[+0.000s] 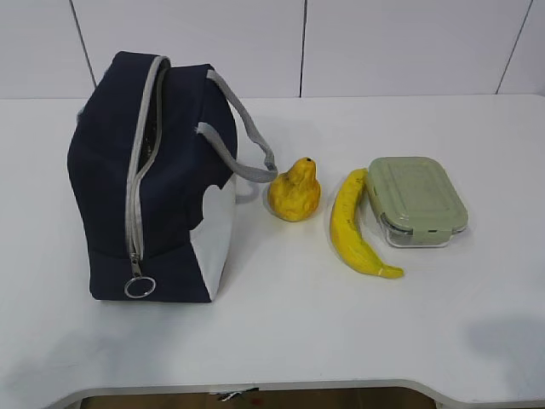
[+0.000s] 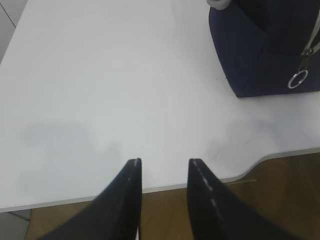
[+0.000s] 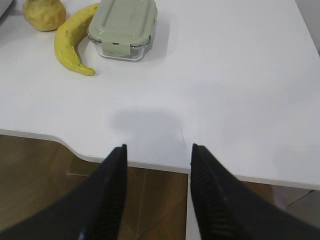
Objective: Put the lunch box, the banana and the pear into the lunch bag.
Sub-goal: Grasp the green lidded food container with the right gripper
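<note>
1. Lunch bag (image 1: 162, 183) stands upright at the table's left; zipper (image 1: 140, 170) appears open most of its length, ring pull (image 1: 140, 287) hanging low at the front. Nothing visibly inside.
2. Pear (image 1: 295, 191) sits just right of the bag, beside the grey strap handle (image 1: 247, 141).
3. Banana (image 1: 352, 226) lies next over, against the lunch box (image 1: 417, 200), whose green lid is clipped on.
4. Left gripper (image 2: 164, 172) hovers at the near table edge, jaws spread, empty, apart from the bag.
5. Right gripper (image 3: 158, 155) likewise spread and empty, short of the lunch box.
6. Progress: none packed. Judged remaining: load all three items.
</note>
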### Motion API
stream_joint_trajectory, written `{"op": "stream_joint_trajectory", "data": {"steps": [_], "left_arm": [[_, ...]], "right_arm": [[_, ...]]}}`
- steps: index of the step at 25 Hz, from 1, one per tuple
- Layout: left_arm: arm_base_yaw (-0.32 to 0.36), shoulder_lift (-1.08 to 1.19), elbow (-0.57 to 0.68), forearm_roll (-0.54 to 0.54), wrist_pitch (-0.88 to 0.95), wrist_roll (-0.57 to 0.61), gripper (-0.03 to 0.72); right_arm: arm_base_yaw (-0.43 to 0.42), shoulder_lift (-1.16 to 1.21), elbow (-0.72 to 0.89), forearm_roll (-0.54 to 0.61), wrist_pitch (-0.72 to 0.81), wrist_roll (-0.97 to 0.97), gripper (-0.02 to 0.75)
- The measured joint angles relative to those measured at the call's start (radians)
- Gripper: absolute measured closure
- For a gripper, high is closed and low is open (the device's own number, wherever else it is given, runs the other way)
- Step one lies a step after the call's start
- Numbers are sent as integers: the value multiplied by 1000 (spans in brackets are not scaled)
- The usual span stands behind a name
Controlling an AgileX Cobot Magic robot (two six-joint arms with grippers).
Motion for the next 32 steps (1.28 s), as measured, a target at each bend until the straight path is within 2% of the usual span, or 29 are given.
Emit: {"op": "stream_joint_trajectory", "data": {"steps": [17,20,25,29,32], "left_arm": [[0,0,0,0,0,0,452],[0,0,0,0,0,0,452],[0,0,0,0,0,0,452],[0,0,0,0,0,0,452],[0,0,0,0,0,0,452]], "right_arm": [[0,5,-7,14,-1,14,384],[0,74,-11,66,-1,57,384],[0,246,-27,262,3,84,377],[0,369,-46,420,3,86,291],[0,452,-63,495,-1,86,212]]}}
